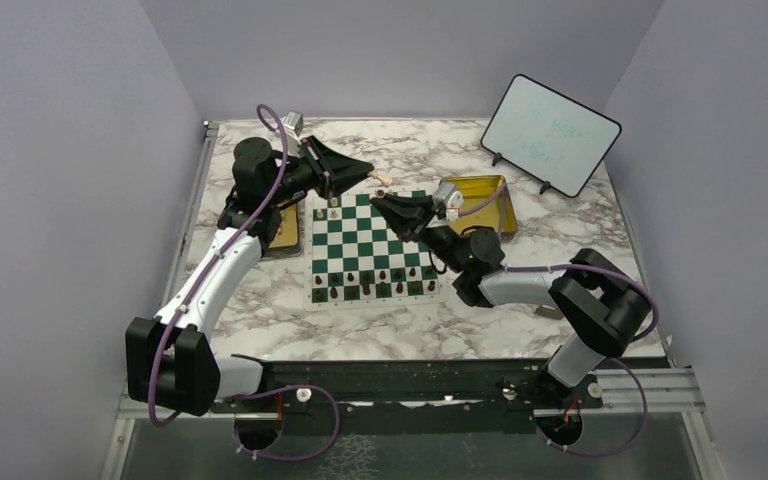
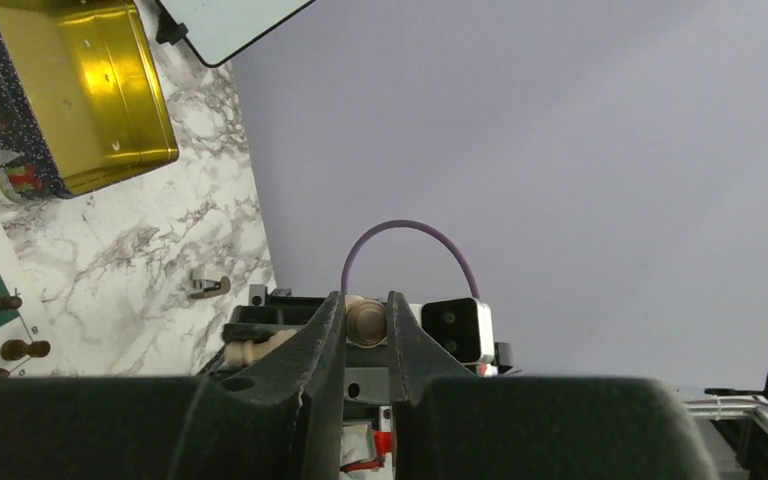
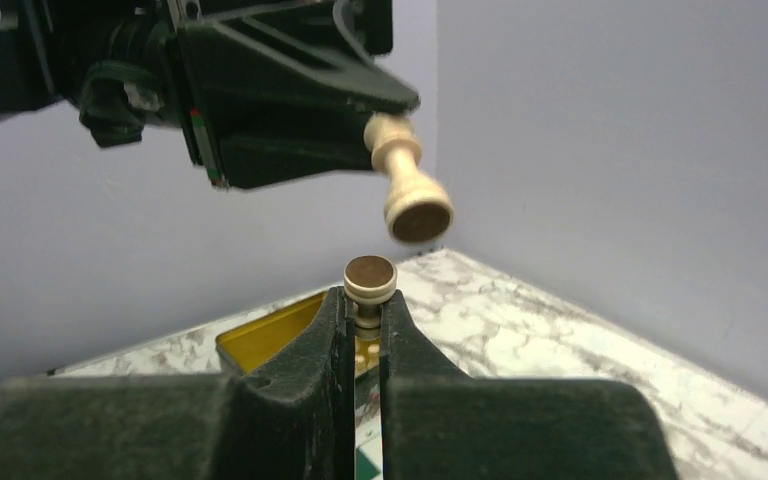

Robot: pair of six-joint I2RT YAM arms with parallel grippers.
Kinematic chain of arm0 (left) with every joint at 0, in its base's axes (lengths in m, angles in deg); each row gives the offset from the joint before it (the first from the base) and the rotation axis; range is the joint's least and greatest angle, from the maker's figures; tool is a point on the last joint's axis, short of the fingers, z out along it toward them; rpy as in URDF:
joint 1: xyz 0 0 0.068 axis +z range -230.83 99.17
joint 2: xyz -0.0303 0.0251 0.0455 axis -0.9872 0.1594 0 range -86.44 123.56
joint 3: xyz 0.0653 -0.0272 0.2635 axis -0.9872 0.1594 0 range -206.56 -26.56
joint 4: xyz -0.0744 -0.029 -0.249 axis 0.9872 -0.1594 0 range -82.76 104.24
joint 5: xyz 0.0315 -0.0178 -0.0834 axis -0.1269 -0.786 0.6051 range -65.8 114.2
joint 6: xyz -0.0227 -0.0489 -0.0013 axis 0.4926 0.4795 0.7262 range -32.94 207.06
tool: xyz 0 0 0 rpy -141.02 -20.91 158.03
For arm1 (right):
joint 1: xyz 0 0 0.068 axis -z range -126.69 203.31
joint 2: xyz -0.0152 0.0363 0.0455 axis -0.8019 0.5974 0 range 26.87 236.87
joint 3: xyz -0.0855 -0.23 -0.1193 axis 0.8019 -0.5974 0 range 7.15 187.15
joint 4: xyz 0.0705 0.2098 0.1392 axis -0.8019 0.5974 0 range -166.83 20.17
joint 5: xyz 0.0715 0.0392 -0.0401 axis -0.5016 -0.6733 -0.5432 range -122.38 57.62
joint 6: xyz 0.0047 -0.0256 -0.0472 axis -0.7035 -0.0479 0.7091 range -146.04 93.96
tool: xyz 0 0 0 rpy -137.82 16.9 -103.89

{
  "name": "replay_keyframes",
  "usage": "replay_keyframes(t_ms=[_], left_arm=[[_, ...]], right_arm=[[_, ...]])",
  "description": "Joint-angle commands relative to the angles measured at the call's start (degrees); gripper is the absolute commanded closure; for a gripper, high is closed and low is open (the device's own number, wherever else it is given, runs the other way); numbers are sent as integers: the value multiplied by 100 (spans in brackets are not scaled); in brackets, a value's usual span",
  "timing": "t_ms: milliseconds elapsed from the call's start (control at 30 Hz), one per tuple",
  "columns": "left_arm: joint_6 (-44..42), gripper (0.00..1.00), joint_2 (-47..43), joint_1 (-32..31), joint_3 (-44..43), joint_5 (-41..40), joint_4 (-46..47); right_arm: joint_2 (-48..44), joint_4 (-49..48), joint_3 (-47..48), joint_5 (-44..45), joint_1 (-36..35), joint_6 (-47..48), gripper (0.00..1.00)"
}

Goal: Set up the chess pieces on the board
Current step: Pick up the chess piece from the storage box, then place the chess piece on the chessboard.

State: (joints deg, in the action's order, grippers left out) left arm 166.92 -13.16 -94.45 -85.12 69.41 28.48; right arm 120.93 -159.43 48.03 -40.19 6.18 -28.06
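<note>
Illumination is even and diffuse; shadows on the white marble-patterned table [image 1: 520, 330] are soft. The shiny gold rectangular tray [image 2: 90, 90] shows glare. Both wrist-view foregrounds are defocused.

Plain lilac-grey walls [image 1: 410, 50] enclose on three sides a white, grey-veined marble worktop [image 1: 290, 335]. A small whiteboard [image 1: 550, 133] stands at its far right corner. Light is even.
</note>
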Motion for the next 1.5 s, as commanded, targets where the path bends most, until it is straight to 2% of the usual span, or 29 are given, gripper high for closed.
replay_keyframes(t_ms=[0, 100, 233, 400, 567, 733, 933, 1133, 1467], left_arm=[[-937, 98, 103, -32, -448, -149, -273], [-2179, 98, 425, -43, -1054, -252, -1413], [-3601, 98, 644, -52, -1453, -1142, -2368], [-4972, 98, 934, -222, -1654, -2373, -2686], [-5941, 98, 1449, -562, -1682, -3586, -2591], [-6253, 98, 1875, -814, -1263, -4334, -1842], [-6389, 98, 2308, -908, -885, -4743, -825], [-6496, 98, 2785, -931, -894, -4781, -452], [-6492, 98, 3359, -931, -1023, -4523, -34]], right_arm=[[-103, -202, -412, -120, 29, -327, 98], [-397, 4, -795, -52, 30, -494, 97], [-1070, 583, -1348, -5, 30, -573, 96], [-2318, 2244, -1685, 212, 29, -481, 95], [-3578, 3943, -1820, 378, 29, -346, 94], [-4681, 5235, -1940, 609, 29, -317, 94], [-5368, 6159, -1901, 1183, 33, -304, 93], [-5438, 6491, -1847, 1410, 29, -241, 93], [-5332, 6519, -1757, 1458, 33, -186, 93]])
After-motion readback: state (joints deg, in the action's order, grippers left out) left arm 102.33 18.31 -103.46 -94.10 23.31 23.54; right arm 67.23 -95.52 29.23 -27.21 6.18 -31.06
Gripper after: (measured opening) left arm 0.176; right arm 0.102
